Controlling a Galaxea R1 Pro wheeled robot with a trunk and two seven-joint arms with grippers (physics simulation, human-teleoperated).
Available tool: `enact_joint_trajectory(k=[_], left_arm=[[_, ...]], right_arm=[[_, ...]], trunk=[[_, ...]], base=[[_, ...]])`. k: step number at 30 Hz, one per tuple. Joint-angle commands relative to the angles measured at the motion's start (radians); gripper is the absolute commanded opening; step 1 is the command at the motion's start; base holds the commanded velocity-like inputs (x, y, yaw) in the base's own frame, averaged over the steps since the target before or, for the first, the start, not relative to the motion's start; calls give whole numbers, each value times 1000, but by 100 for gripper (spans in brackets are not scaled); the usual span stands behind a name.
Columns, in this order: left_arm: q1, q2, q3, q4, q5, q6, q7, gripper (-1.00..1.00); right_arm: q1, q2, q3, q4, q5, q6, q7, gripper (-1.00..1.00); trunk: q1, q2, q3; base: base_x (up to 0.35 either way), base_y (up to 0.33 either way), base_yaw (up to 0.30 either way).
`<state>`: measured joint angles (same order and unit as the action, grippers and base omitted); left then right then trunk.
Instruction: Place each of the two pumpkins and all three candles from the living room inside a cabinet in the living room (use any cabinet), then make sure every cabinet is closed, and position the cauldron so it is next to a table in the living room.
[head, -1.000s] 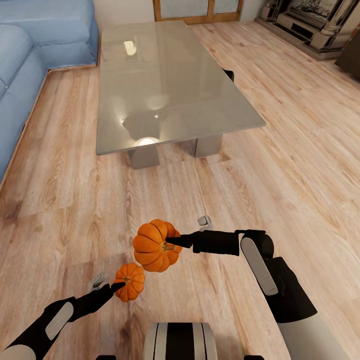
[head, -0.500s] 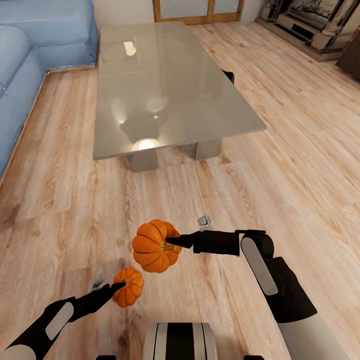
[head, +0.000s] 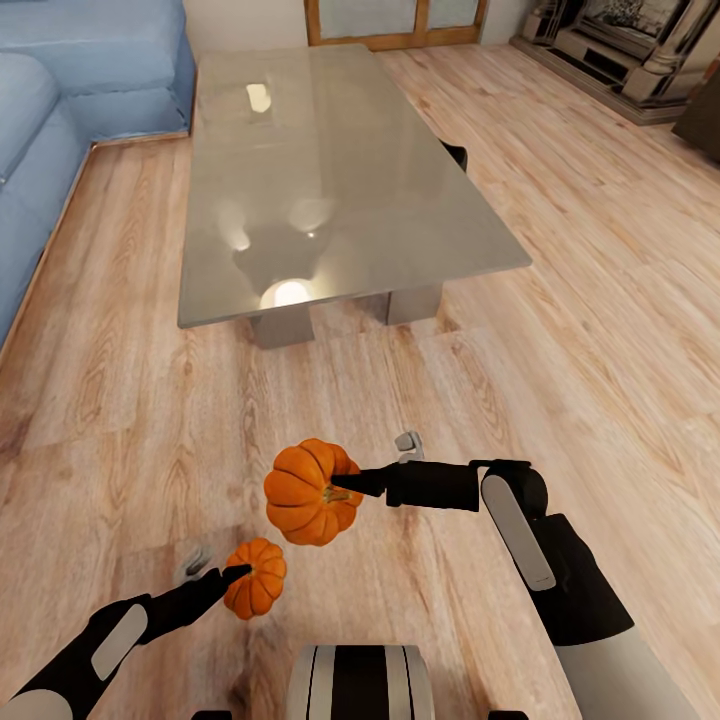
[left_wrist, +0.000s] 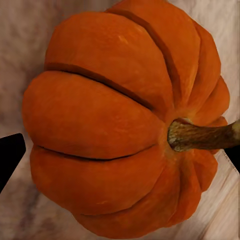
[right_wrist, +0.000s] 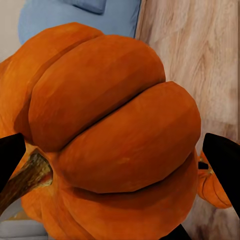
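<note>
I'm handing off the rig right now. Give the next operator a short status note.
Left gripper: shut on the smaller pumpkin.
Right gripper: shut on the larger pumpkin.
Both pumpkins are held above the wooden floor, short of the glass-topped table.
Done: both pumpkins picked up.
Left: pumpkins and three candles into a cabinet, cabinets closed, cauldron beside the table.

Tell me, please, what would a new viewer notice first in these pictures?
First, two ribbed orange pumpkins, one in each gripper: the larger pumpkin in the right gripper, the smaller pumpkin in the left gripper, both over the light wooden floor. Beyond them stands the low grey glass-topped table, with a blue sofa on its left.
</note>
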<state>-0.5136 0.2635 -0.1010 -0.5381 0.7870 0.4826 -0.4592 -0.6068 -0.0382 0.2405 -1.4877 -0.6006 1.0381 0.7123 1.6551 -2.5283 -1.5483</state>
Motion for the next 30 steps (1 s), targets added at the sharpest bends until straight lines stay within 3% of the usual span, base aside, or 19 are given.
enact_joint_trajectory(k=[1, 19, 24, 30], left_arm=[[0, 1, -4, 0, 8, 4, 0, 100], [0, 3, -3, 1, 9, 4, 1, 100], [0, 3, -2, 1, 9, 4, 1, 100], [0, 2, -3, 1, 9, 4, 1, 100]], right_arm=[[-1, 0, 0, 0, 1, 3, 4, -100], [-1, -1, 0, -2, 1, 3, 4, -100], [-1, -1, 0, -2, 1, 3, 5, -100], [-1, 0, 0, -2, 1, 3, 5, -100]], trunk=[[0, 0, -1], [0, 0, -1], [2, -1, -20], [2, -1, -20]], base=[[22, -27, 0], [2, -2, 0], [0, 0, 0], [0, 0, 0]])
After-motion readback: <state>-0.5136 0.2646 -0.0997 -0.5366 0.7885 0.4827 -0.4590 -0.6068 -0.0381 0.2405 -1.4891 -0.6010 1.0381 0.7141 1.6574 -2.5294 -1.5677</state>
